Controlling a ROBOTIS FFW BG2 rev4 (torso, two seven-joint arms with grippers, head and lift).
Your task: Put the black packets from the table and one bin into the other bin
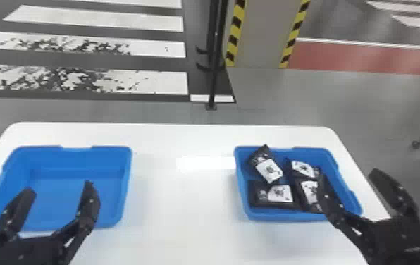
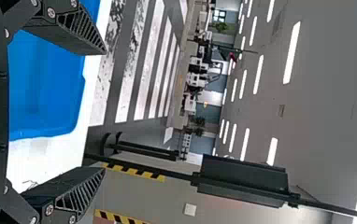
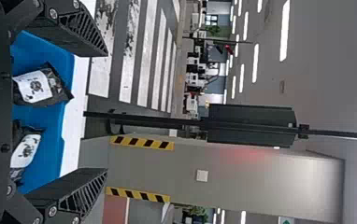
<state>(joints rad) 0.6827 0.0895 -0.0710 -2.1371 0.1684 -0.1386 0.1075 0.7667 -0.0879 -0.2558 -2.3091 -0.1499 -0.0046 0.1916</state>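
Your left gripper (image 1: 59, 187) is hanging above the left bin (image 1: 124, 183), fingers spread wide and gripping nothing, with free white table (image 1: 184, 211) stretching rightward from them to the right bin (image 1: 283, 215). Your right gripper (image 1: 348, 172) is likewise gaping and holding nothing, its right finger showing past the table's edge. By its left finger, black packets (image 1: 269, 171) are lying in the right bin, the far-left one slanting far-left to near-right, the one nearer you lying crosswise.

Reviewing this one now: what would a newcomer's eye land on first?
Probably the two blue bins: the right one holds black packets with white labels, while the left one shows none. Next, the open left gripper and right gripper in front, then the yellow-and-black striped pillar behind the table.
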